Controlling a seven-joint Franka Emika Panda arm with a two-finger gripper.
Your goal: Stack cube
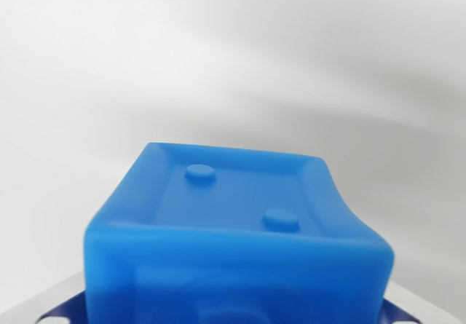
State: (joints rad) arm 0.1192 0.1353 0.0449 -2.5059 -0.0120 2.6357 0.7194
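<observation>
We are looking through the wrist camera at a blue cube (pixel 237 229) that is filling the lower half of the picture, from about eight o'clock round to four o'clock. Its upper face is showing a shallow recessed panel with two small round studs, one toward eleven o'clock and one toward five o'clock of that face. Behind and above it, a pale, blurred surface (pixel 233 54) is taking up the rest of the frame, with soft grey shadows crossing it.

At the bottom corners, at seven and five o'clock, we are seeing slivers of pale metal and dark blue, which may be parts of the gripper. They are too cropped for us to tell whether the fingers are spread, pressed together or pinching the cube. No second cube is appearing anywhere in view.

We are judging the cube to be light, moulded plastic or rubber with rounded edges and slightly bowed sides, so perhaps a little soft. Its smooth skin could be slippery. The flat opposite side walls are looking like the best place to take hold, rather than the studded face.
</observation>
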